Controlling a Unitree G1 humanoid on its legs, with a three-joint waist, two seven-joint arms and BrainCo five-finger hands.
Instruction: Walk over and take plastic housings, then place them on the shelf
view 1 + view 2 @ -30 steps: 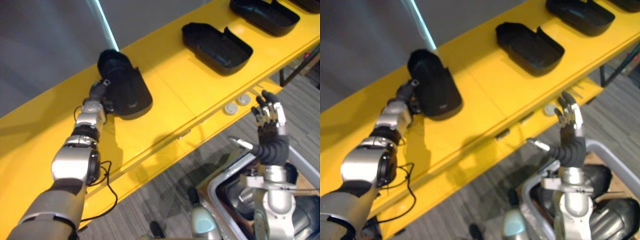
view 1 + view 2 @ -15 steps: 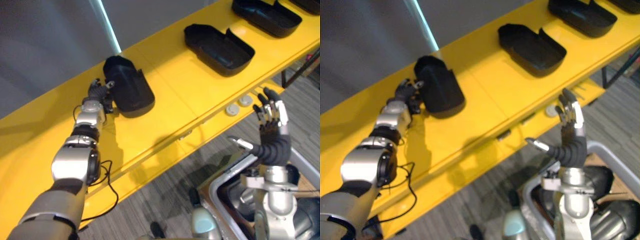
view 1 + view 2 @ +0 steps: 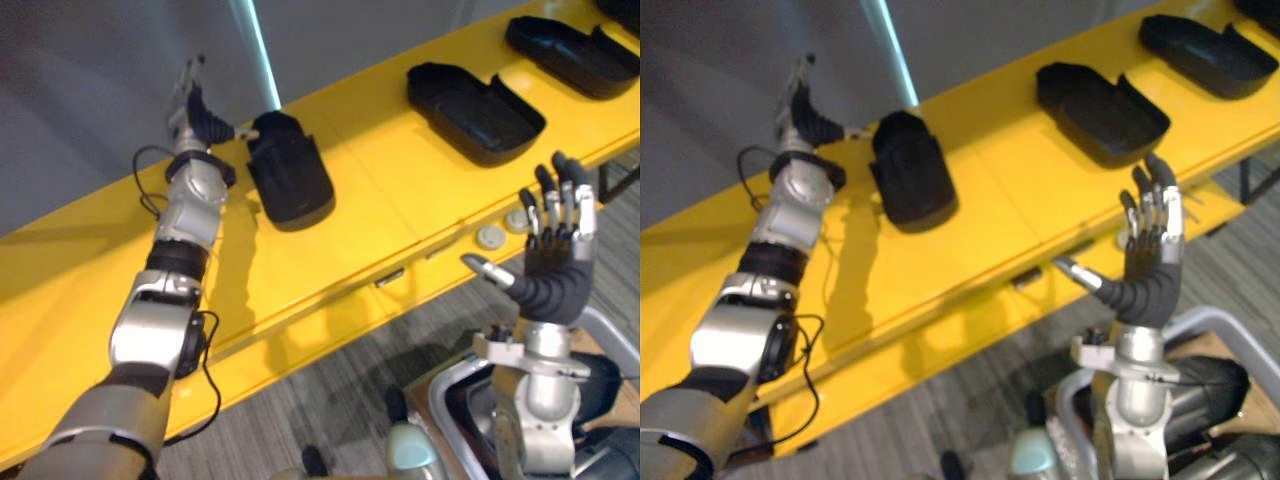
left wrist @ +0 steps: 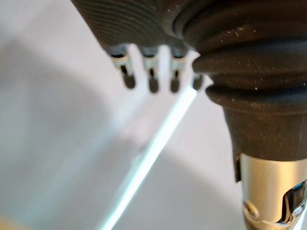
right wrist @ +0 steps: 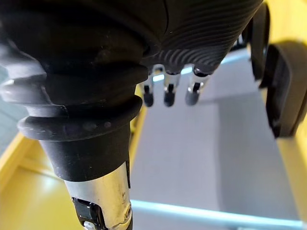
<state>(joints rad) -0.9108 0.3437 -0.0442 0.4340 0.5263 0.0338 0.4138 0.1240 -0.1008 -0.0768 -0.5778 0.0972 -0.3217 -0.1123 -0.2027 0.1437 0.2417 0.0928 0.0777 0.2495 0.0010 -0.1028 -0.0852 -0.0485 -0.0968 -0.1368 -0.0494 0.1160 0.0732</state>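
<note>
A black plastic housing (image 3: 290, 180) lies on the yellow shelf (image 3: 370, 215), free of both hands. My left hand (image 3: 195, 115) is lifted above and just left of it, open, with straight fingers (image 4: 151, 79) pointing up the grey wall; its thumb tip hangs close to the housing's far end. Three more black housings (image 3: 475, 100) (image 3: 575, 55) lie further right along the shelf. My right hand (image 3: 555, 275) is held up in front of the shelf's edge, open and holding nothing, its fingers (image 5: 165, 91) spread.
A grey bin (image 3: 1230, 330) stands at the lower right below my right arm, with dark housings (image 3: 1200, 385) inside. Two round grey discs (image 3: 490, 236) sit on the shelf's lower front ledge. A grey wall with a pale light strip (image 3: 262, 50) rises behind the shelf.
My left hand has let go of the housing and risen up and away, fingers straightened. The housing stays flat on the shelf. The camera has shifted; the right hand stays raised and open.
</note>
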